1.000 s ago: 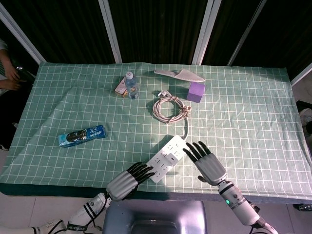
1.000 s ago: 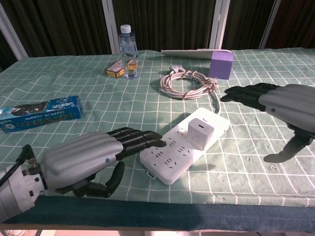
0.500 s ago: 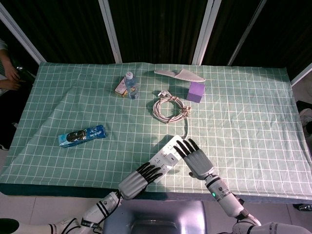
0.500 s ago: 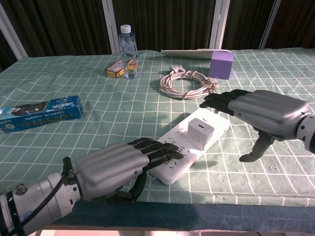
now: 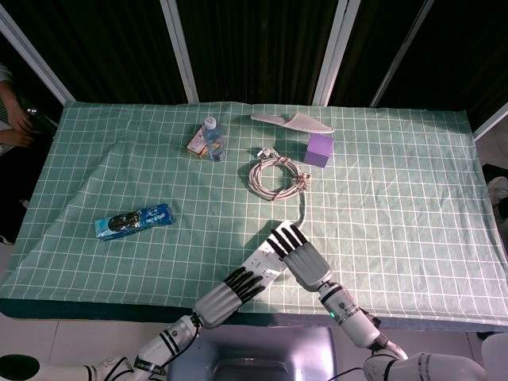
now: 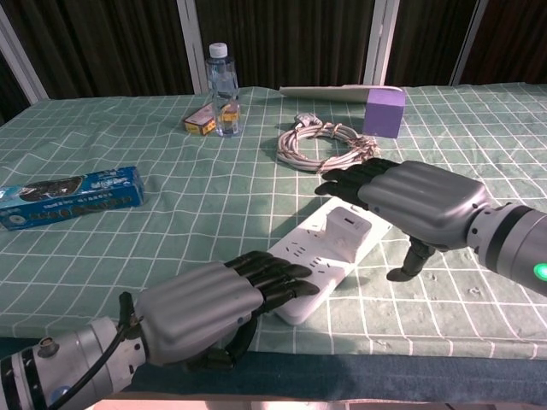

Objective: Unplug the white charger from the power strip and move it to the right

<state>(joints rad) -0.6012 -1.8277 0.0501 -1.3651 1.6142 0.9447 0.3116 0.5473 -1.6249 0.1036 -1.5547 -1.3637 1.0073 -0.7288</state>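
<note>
Nothing unplugged yet: white charger (image 6: 349, 228) seated in power strip (image 6: 320, 260), lower centre of frame.
Surface (image 6: 171, 205) first: strip held down by left hand (image 6: 209, 303), fingers flat; right hand (image 6: 402, 201) hovers spread above charger, gripping nothing.

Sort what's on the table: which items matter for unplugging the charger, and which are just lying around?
Job: white charger, power strip, left robot hand, right robot hand.

Lying about: water bottle, toothpaste box, coiled cable, purple block, slipper.
</note>
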